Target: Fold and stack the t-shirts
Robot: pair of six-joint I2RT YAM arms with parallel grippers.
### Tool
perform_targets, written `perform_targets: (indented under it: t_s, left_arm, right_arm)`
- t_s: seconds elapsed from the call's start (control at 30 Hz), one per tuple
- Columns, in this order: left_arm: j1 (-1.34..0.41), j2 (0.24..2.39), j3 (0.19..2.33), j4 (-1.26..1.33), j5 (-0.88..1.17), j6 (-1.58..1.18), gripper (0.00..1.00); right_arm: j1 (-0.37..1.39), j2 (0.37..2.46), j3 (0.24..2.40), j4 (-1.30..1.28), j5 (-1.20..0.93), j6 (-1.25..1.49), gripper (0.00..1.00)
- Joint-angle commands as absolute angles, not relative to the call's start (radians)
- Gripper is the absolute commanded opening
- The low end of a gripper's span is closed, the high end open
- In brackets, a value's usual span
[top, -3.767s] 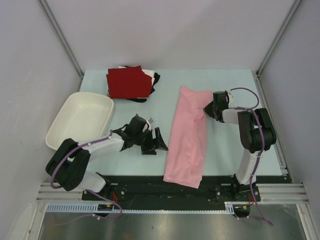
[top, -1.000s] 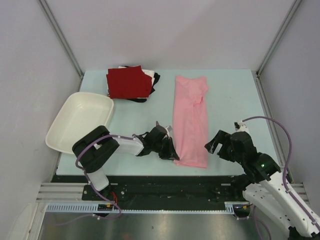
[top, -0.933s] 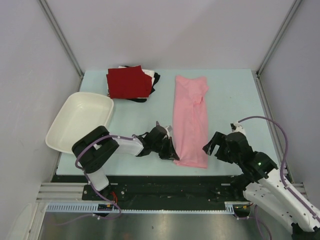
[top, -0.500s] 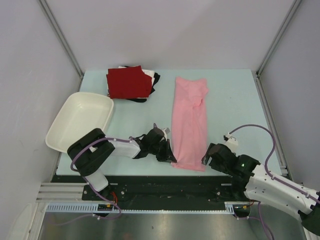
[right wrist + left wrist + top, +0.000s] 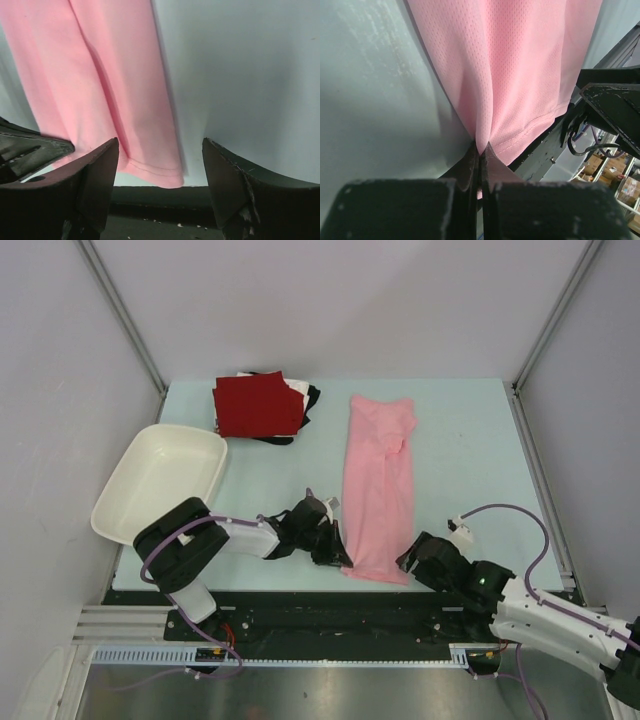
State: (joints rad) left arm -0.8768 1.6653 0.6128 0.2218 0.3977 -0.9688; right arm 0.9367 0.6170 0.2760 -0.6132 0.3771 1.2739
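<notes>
A light pink t-shirt (image 5: 378, 490), folded into a long strip, lies on the table with its hem at the near edge. My left gripper (image 5: 335, 552) is shut on the hem's near-left corner. In the left wrist view the pink cloth (image 5: 510, 75) bunches into a pleat between the closed left gripper (image 5: 481, 148). My right gripper (image 5: 412, 562) stands open low at the hem's near-right corner. The right wrist view shows that corner of the pink t-shirt (image 5: 150, 165) between the spread right gripper (image 5: 160, 145), untouched. A folded dark red t-shirt (image 5: 258, 405) tops white (image 5: 297, 388) and black (image 5: 312, 400) ones at the back.
A white plastic tub (image 5: 160, 480) sits at the table's left edge. The black mounting rail (image 5: 330, 605) runs just below the shirt's hem. Grey walls close in both sides, and bare table (image 5: 470, 440) lies right of the shirt.
The right arm has swung toward the near edge to the hem's near-right corner, its jaws narrowing a little. The left gripper has closed on the hem's left corner, which now lies slightly farther back.
</notes>
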Motion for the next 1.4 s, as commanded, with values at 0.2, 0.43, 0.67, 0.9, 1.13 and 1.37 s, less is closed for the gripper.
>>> perform_targets:
  t_s: [0.2, 0.43, 0.67, 0.9, 1.13, 1.37]
  left_arm:
    - [-0.882, 1.671, 0.558, 0.113, 0.359, -0.936, 0.0]
    - [-0.871, 1.651, 0.543, 0.13, 0.364, -0.942, 0.0]
    - [-0.87, 1.606, 0.519, 0.175, 0.391, -0.954, 0.0]
    - [-0.87, 1.531, 0.521, 0.157, 0.393, -0.951, 0.0]
    - [-0.858, 1.39, 0.603, 0.008, 0.331, -0.904, 0.0]
    - [-0.839, 1.373, 0.661, -0.057, 0.336, -0.881, 0.0]
  right_arm:
    - [1.018, 0.667, 0.222, -0.526, 0.36, 1.379, 0.63]
    - [1.06, 0.666, 0.186, -0.519, 0.373, 1.428, 0.39]
    - [1.063, 0.704, 0.172, -0.488, 0.388, 1.427, 0.1]
    - [1.071, 0.712, 0.222, -0.488, 0.414, 1.382, 0.0]
    - [1.081, 0.615, 0.353, -0.646, 0.52, 1.327, 0.0]
    - [1.078, 0.601, 0.417, -0.64, 0.552, 1.267, 0.0]
